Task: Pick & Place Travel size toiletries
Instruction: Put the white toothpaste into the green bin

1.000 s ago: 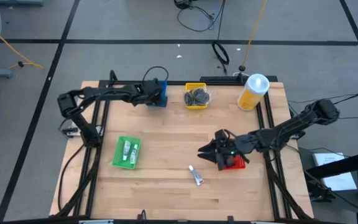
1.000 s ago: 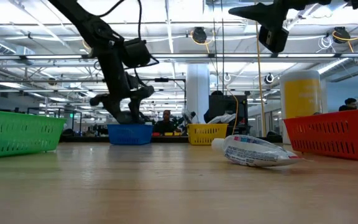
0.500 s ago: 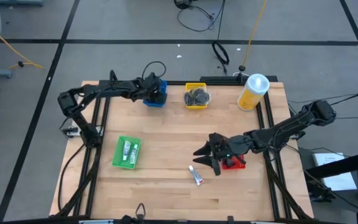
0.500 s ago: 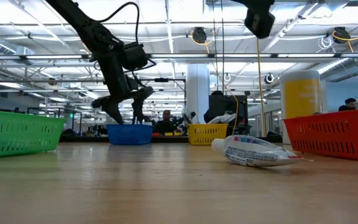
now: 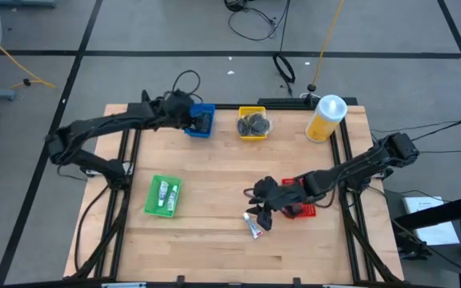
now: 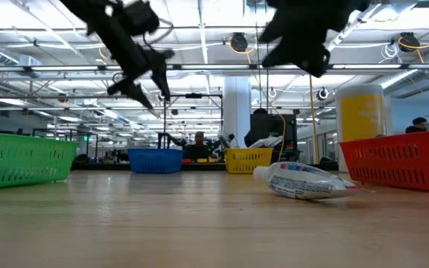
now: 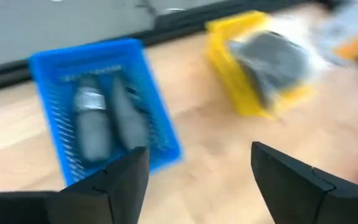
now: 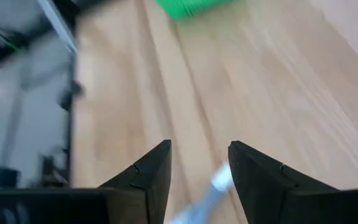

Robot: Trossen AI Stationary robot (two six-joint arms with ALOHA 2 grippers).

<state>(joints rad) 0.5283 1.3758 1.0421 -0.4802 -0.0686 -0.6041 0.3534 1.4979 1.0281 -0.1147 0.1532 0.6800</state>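
Observation:
A white toothpaste tube [image 5: 253, 226] lies flat on the wood, also seen in the low view [image 6: 307, 182]. My right gripper [image 5: 260, 214] hangs open above it. In the right wrist view the tube's cap end [image 8: 215, 184] shows between the two fingers of my right gripper [image 8: 197, 168], apart from them. My left gripper [image 5: 189, 118] is open, raised over the blue tray [image 5: 202, 121]. Two grey-blue mini bottles [image 7: 107, 123] lie in that tray. White tubes [image 5: 165, 194] lie in the green tray [image 5: 152, 210]. Dark discs [image 5: 254, 122] fill the yellow tray [image 5: 252, 134].
The red tray [image 5: 302, 210] sits under my right arm, partly hidden by it. A big yellow bottle with a white cap [image 5: 326, 118] stands at the far right corner. Bare wood lies between the green tray and the tube. Black frame rails run along the table's sides.
My right gripper has come down toward the tube, shifting only slightly across the table. My left gripper has risen from the blue tray and drawn back slightly toward the left. The tube has stayed where it lay.

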